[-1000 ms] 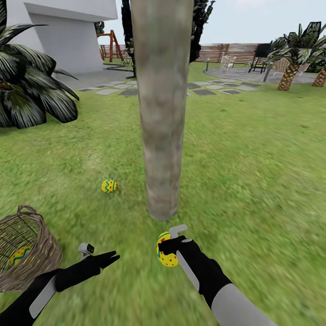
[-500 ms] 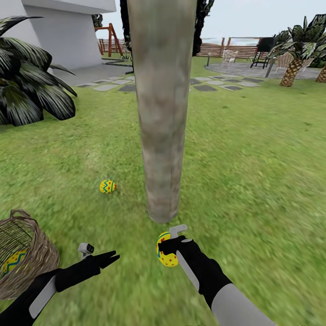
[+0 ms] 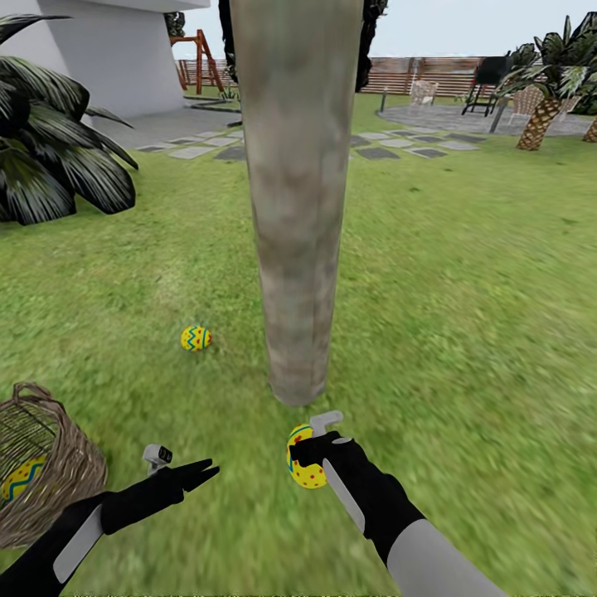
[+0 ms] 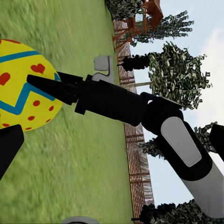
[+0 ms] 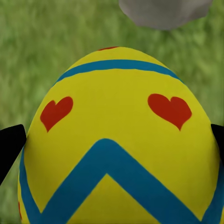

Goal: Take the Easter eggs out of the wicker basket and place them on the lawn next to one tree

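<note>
The lawn [image 3: 464, 315] spreads wide across the garden, bounded far off by a slatted fence [image 3: 414, 76], with the white house [image 3: 99, 58] and a dark palm shrub [image 3: 50, 157] at the left. The tree [image 3: 297, 207] rises straight ahead, its grey-beige trunk meeting the grass just beyond the arms. The wicker basket [image 3: 70, 489] sits low at the left edge, tipped toward the camera, with one Easter egg [image 3: 23, 479] lying inside it. A second egg [image 3: 196, 337] rests on the grass just left of the trunk's foot.

The right end effector [image 3: 305, 454] is closed around the third egg [image 5: 116, 140], holding it above the grass near the base of the trunk. The left end effector [image 3: 197, 474] carries nothing; its fingers [image 3: 203, 473] are spread wide open, as the left wrist view shows.

The risk, as I judge it, lies in the release: the held egg appears to hang clear of the ground, so opening here could let it drop and roll off across the grass, away from the trunk. Lowering it first would guard against that.

Against the frame a second earlier, both arms and the held egg sit in the same place, while the trunk looms slightly larger and the basket has slid further toward the left edge, which reads as the camera moving closer, not the things.
</note>
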{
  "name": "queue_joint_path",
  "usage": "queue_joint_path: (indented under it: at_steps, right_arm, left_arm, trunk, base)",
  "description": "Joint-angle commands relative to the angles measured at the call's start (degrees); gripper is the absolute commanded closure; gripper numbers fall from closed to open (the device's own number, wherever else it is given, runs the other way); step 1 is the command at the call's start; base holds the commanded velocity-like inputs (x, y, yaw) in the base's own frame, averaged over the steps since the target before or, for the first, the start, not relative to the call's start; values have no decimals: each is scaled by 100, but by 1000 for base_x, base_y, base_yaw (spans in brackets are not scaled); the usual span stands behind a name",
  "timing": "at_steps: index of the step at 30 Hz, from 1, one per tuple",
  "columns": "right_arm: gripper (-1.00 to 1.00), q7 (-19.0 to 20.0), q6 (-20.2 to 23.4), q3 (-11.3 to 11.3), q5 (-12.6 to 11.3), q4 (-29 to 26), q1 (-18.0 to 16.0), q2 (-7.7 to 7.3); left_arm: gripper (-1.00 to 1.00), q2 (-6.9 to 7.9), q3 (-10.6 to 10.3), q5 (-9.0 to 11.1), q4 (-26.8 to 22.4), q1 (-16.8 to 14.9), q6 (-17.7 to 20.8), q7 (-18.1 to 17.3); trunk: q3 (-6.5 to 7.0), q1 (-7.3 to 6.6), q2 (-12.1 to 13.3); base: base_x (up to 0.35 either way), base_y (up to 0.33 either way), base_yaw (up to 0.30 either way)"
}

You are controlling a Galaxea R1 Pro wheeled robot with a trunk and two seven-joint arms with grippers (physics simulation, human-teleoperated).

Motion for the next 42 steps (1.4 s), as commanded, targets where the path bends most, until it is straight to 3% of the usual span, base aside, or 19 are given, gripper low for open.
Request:
queue_joint_path:
  at_steps: [1,36,42]
  right_arm:
    - [100,-54,19,12,-61,-5,-4,0]
    - [100,-27,11,12,-61,-5,-4,0]
    - [100,-20,11,12,-61,-5,-4,0]
  left_arm:
    - [-100,6,-27,49,1,-3,60,-4]
    - [-100,5,-35,75,-16,-3,60,-48]
    - [-100,-51,-36,67,-9,-1,54,-44]
  trunk:
    - [-14,-1,-2]
    - [-338,-1,-2]
    - [-393,-1,-2]
  base:
    - [0,0,0]
    - [0,0,0]
    - [0,0,0]
